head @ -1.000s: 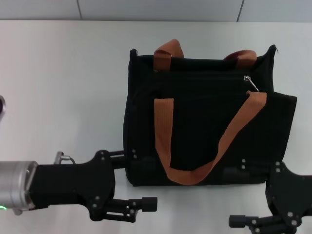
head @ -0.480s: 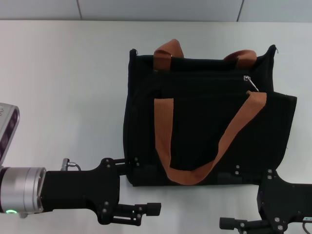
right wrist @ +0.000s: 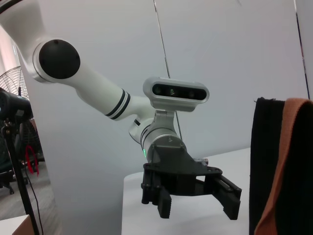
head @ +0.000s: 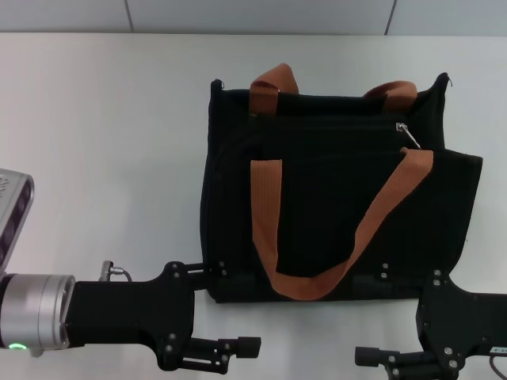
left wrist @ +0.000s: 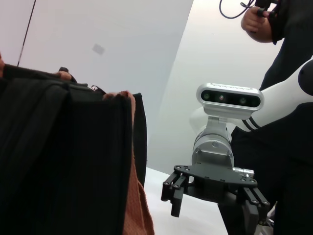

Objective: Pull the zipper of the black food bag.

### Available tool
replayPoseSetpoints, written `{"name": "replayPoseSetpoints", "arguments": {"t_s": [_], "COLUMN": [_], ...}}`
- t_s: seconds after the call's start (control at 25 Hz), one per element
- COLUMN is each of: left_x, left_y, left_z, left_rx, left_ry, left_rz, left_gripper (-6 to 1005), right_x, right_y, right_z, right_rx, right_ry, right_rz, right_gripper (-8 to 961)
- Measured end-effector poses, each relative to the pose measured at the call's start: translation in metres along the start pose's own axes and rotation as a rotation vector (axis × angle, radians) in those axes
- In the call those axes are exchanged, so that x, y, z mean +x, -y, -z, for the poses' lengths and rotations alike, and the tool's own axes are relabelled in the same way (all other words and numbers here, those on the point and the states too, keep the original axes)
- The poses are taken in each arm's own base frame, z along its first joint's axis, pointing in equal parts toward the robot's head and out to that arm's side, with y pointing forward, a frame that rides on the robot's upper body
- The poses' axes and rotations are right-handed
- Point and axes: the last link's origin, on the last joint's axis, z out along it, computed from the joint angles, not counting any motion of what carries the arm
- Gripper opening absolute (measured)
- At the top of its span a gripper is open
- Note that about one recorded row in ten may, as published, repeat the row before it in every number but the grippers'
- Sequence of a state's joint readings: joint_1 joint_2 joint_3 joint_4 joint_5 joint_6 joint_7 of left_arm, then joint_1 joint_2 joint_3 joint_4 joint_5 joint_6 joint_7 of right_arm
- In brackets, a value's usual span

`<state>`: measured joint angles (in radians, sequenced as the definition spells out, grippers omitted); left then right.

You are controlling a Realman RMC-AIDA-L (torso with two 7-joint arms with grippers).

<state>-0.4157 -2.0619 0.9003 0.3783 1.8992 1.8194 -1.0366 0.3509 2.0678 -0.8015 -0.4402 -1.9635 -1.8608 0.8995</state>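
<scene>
The black food bag (head: 341, 198) lies on the white table with two orange-brown handles (head: 265, 214). Its zipper (head: 408, 135), a small silver pull tab, sits at the far right end of the zip line near the bag's top. My left gripper (head: 238, 347) is open and empty, just in front of the bag's near left corner. My right gripper (head: 371, 356) is open and empty, in front of the near right corner. The right wrist view shows the left gripper (right wrist: 195, 198) with its fingers apart. The left wrist view shows the right gripper (left wrist: 215, 198) open, beside the bag (left wrist: 63, 156).
The white table (head: 103, 142) stretches to the left of and beyond the bag. A pale wall (head: 253, 16) rises at the table's far edge. A person in dark clothes (left wrist: 288, 73) stands behind the robot in the left wrist view.
Both arms have drawn back a little toward the table's near edge. The right gripper has shifted slightly to the left. The bag and zipper have not moved.
</scene>
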Motion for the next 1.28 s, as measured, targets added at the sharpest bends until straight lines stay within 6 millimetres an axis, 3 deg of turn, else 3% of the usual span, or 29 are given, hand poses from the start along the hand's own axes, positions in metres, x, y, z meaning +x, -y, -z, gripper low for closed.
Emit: {"name": "replayPoseSetpoints", "arguments": {"t_s": [1.28], "left_x": [-0.0052], "left_y": [-0.0052], "left_z": [0.0022], "left_rx": [-0.012], "left_ry": [0.014], "left_rz": [0.013], "left_gripper": [802], "right_x": [-0.0005], "right_y": [0.0021], "right_z": [-0.005], "right_rx": [-0.004], "right_ry": [-0.003], "right_rz": [0.003], "right_gripper": [820]}}
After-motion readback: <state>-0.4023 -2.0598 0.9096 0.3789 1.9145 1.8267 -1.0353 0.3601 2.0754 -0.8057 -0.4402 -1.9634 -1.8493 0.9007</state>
